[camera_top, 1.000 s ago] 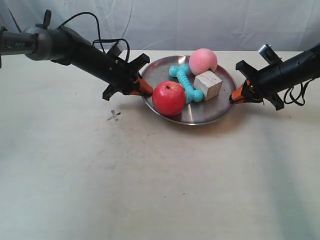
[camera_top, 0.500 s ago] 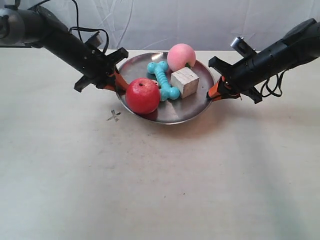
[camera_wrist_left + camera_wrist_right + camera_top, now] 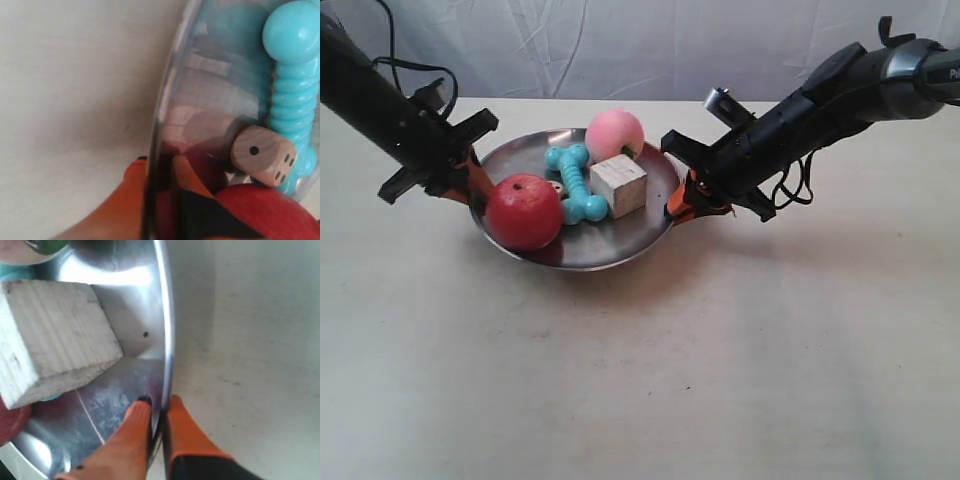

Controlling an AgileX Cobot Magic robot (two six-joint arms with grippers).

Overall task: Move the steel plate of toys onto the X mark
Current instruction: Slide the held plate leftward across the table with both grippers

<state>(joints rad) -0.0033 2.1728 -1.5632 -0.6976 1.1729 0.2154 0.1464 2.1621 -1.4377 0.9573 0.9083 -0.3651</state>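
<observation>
Exterior view frontal, raised, both wrist views close on steel plate (image 3: 610, 243)

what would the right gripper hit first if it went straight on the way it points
The right gripper pinches the steel plate rim; further on, the wooden cube is probably the first toy, though depth is unclear.

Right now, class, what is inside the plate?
An apple, peach, bone, cube, and a die between apple and bone. In the exterior view the apple mostly hides the die; the plate's floor under the toys is covered.
</observation>
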